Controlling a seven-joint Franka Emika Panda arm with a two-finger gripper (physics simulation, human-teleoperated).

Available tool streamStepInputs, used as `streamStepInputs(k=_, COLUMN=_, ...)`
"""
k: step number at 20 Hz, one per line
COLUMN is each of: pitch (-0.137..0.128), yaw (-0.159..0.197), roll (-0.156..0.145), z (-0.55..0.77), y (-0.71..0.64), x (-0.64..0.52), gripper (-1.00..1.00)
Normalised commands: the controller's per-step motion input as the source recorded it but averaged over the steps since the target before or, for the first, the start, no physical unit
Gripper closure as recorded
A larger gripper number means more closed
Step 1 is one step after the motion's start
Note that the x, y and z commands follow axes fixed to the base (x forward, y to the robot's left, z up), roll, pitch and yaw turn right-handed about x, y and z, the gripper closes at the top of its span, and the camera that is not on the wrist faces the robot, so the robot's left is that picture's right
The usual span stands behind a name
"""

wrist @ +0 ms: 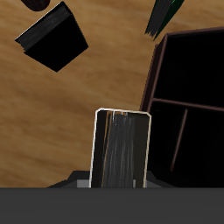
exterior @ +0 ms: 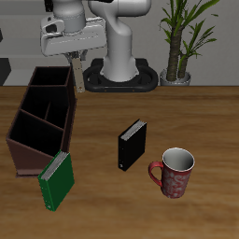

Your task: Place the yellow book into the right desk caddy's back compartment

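Gripped yellow book [wrist: 121,149] upright in closed gripper [exterior: 71,58] beside right desk caddy [exterior: 42,117]; needed centring over back compartment, clear of partitions.

Wrist view. The yellow book [wrist: 121,150], seen edge-on with pale border, stood held just beside the right desk caddy [wrist: 188,96] wall; a black book [wrist: 54,37] lay farther off on the table [wrist: 52,122].
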Motion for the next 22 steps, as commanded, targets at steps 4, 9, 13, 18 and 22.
streamStepInputs(k=4, pitch=-0.121, yaw=-0.044, roll=-0.207, z=0.36, y=-0.82, x=0.08, gripper=1.00)
streamStepInputs(k=9, pitch=-0.014, yaw=-0.010, roll=-0.078, z=0.10, y=-0.39, x=0.09, gripper=1.00)
streamStepInputs(k=13, pitch=-0.009, yaw=0.021, roll=-0.026, z=0.14, y=-0.22, x=0.07, gripper=1.00)
streamStepInputs(k=18, pitch=-0.032, yaw=-0.042, roll=-0.145, z=0.05, y=-0.20, x=0.06, gripper=1.00)
streamStepInputs(k=22, pitch=-0.010, yaw=-0.027, roll=-0.077, z=-0.17, y=0.02, x=0.03, gripper=1.00)
